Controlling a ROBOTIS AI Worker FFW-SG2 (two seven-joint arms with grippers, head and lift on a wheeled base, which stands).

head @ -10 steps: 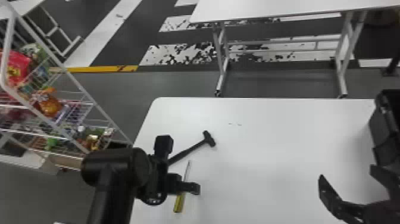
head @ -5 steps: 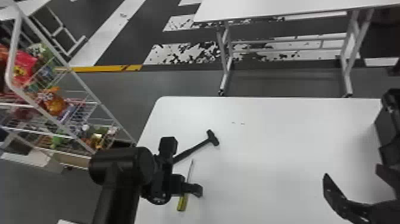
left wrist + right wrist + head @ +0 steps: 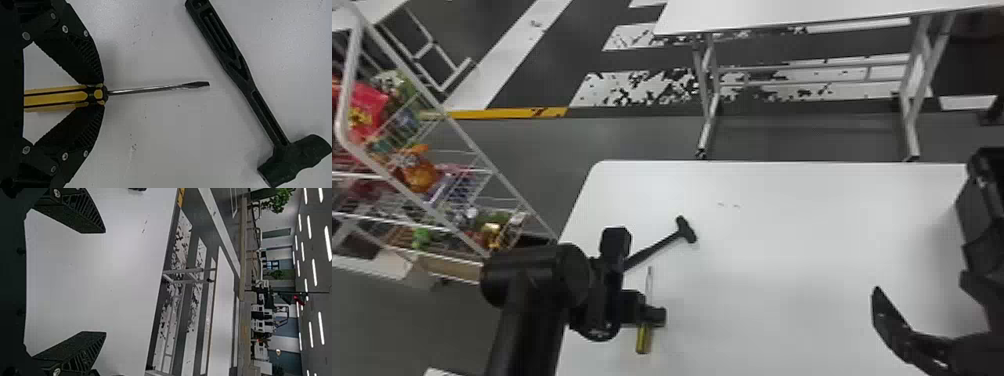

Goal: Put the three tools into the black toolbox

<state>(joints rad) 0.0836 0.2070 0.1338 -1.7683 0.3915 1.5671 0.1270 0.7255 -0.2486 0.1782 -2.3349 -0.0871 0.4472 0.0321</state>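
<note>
The L gripper (image 3: pixel 103 94) is closed on the screwdriver w/ yellow-and-black handle and thin metal shaft (image 3: pixel 58 97); both fingertips press the collar, where handle meets shaft. The tool's long axis runs roughly at right angles to the gripper's pointing direction: handle back btw. the fingers, blade tip ahead. Whether it is lifted from the white flat table (image 3: pixel 782 280), I cannot tell.

The black, open-sided box-like toolbox (image 3: pixel 987 215) is at the R end of the table, well apart from the screwdriver and much nearer to the R gripper (image 3: pixel 921 282), whose fingers are spread w/ nothing btw. them. So the next move, I judge, is mainly a lift, then a long carry to the R, or poss. a handover.

The black hammer w/ ribbed handle (image 3: pixel 250 90) lies slanting beyond the blade tip, not touching it, its head to the R and farther out. A low forward move could knock it, so pls. raise the screwdriver first.
</note>
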